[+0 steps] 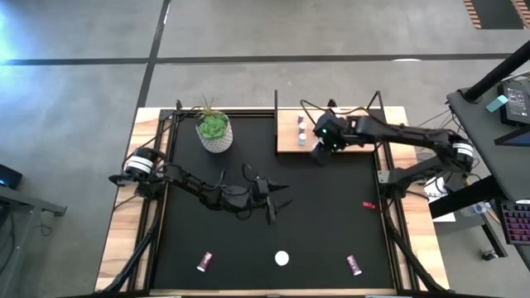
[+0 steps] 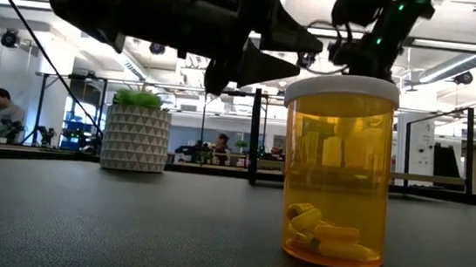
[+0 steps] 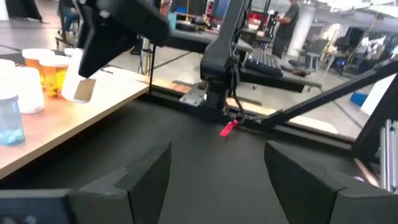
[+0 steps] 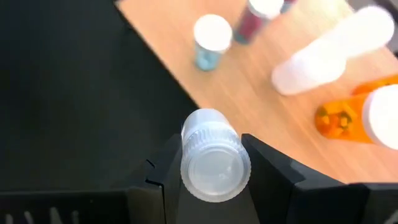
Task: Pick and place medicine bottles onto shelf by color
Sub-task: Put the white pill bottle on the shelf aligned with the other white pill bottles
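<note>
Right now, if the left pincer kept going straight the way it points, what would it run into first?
Nothing close: the left pincer is open over bare black mat. Further ahead lies a small red object, then the right arm's base at the table's edge. Depth is hard to judge, so it may pass above the red object.

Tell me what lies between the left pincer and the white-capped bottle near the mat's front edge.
Bare black mat; the high view shows nothing between left pincer and white-capped bottle.

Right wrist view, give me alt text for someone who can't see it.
The right tool grips a white bottle at the edge of the wooden shelf. On the shelf are a blue bottle, a white one and an orange one.
</note>
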Controlling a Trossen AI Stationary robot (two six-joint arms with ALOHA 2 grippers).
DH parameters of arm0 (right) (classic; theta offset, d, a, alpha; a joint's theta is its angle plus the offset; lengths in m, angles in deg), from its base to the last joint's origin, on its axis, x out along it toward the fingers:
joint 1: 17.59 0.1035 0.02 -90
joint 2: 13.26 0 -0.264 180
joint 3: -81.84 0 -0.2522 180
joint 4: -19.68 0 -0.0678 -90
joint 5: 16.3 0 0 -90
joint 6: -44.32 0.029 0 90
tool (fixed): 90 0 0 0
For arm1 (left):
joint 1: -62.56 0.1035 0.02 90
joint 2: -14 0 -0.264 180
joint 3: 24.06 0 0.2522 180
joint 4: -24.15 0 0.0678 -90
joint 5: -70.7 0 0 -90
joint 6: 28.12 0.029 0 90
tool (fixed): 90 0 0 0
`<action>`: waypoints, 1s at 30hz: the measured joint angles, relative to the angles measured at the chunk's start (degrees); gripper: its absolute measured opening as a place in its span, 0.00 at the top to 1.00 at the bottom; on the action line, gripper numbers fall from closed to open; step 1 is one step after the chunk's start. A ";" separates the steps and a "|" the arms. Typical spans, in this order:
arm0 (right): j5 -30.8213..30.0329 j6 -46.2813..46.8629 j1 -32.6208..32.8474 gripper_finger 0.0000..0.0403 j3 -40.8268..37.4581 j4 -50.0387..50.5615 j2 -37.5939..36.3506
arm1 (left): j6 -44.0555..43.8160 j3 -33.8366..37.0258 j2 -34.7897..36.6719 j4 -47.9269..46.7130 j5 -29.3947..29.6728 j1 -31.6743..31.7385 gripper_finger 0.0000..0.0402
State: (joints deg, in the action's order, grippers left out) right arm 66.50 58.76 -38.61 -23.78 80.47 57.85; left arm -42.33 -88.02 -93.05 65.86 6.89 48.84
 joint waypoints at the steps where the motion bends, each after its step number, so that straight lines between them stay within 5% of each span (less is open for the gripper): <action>1: 0.24 -0.02 -1.09 0.66 0.00 0.02 0.73 | 0.01 0.00 0.00 -0.53 -0.04 0.00 0.40; 10: 0.20 -1.55 -6.30 0.66 2.13 0.76 8.20 | 0.06 0.04 0.00 -2.66 -0.06 0.00 0.40; 30: -0.94 -2.45 -6.79 0.66 9.57 4.66 17.82 | 0.09 0.09 0.04 -5.42 -0.03 0.00 0.40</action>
State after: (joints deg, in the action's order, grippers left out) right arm 65.56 56.31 -45.40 -14.21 85.13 75.67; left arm -42.24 -87.93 -93.01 60.45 6.85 48.84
